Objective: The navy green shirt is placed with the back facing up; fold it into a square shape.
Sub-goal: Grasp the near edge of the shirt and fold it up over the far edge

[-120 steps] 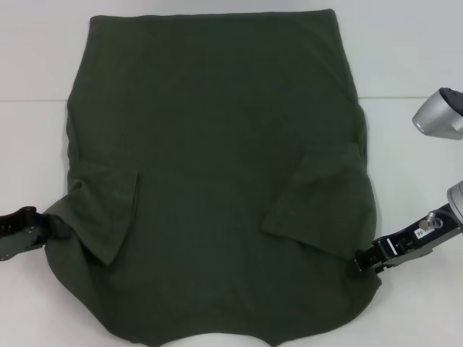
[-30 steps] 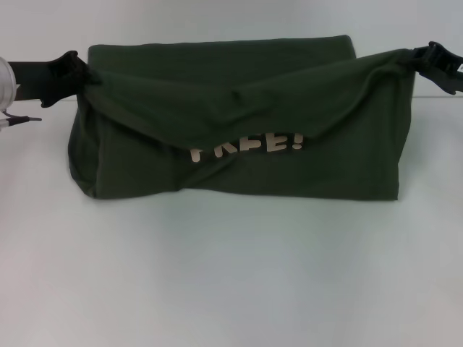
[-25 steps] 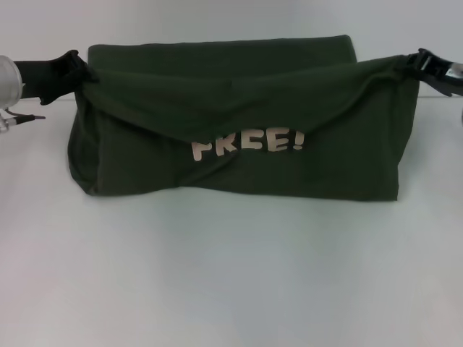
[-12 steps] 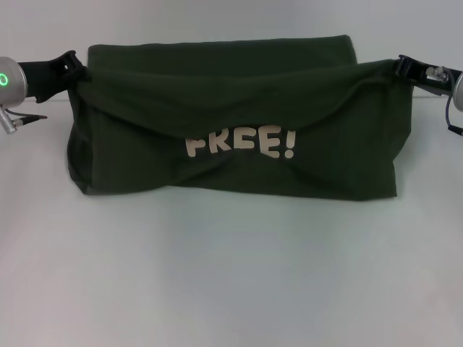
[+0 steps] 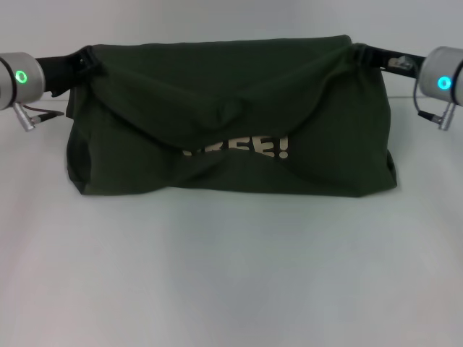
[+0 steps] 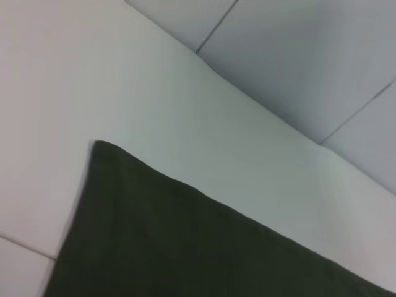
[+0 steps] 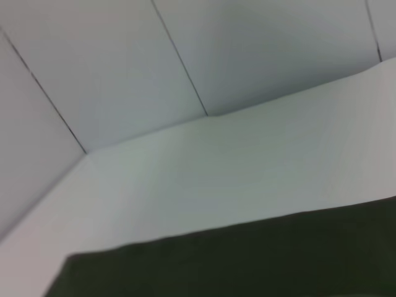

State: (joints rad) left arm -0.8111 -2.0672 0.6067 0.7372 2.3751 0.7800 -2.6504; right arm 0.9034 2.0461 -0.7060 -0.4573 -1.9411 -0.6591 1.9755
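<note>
Both hands, left hand (image 5: 85,61) and right hand (image 5: 359,55), are pinching the navy green shirt (image 5: 231,130) corners, holding the folded-over layer up so it's sagging above the worktop (image 5: 231,275).

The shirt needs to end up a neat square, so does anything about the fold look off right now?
Yes. The navy green shirt sags in the middle between the left tool and right tool, and a drooping flap bunches and covers the top of the pale lettering.
</note>
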